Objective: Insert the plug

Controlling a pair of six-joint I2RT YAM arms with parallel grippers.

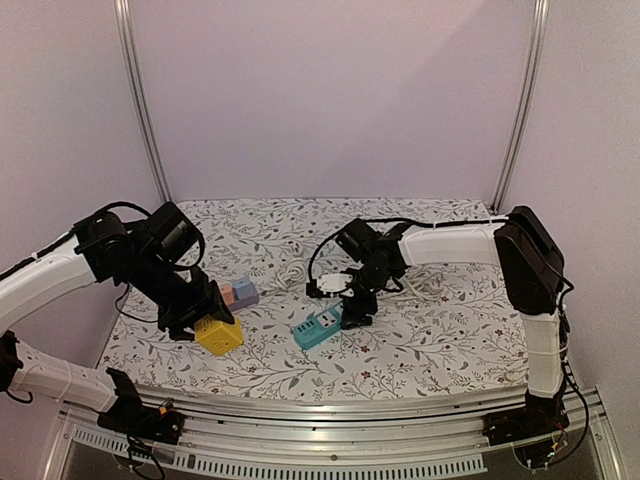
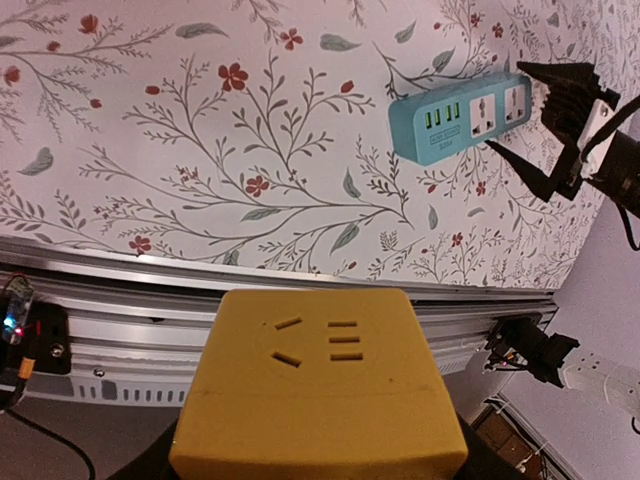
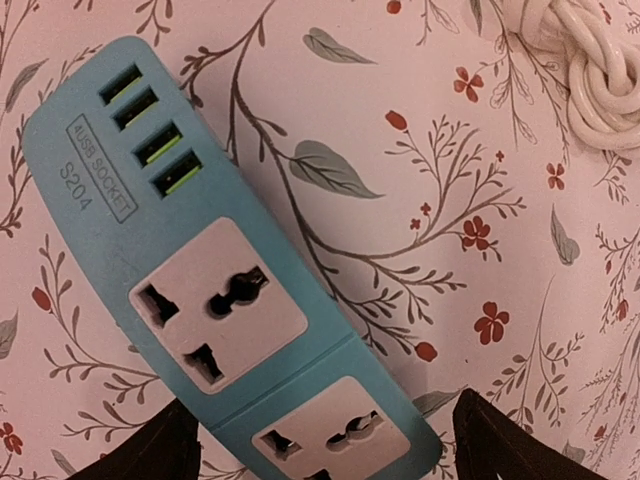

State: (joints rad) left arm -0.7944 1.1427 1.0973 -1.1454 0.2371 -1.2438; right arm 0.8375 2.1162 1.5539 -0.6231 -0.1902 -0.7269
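Observation:
A teal power strip (image 3: 200, 270) with two universal sockets and several USB ports lies flat on the floral table; it also shows in the top view (image 1: 318, 327) and the left wrist view (image 2: 455, 120). My right gripper (image 3: 320, 455) is open just above it, its dark fingertips (image 3: 495, 440) standing either side of the strip's near end. A white cable lies just behind that gripper, not held. My left gripper (image 1: 208, 322) is shut on a yellow cube socket (image 2: 320, 380), held above the table's front left.
A pink and a blue block (image 1: 240, 293) sit beside the left gripper. The coiled white cable (image 3: 590, 60) lies behind the strip. The aluminium front rail (image 2: 300, 285) runs along the table's near edge.

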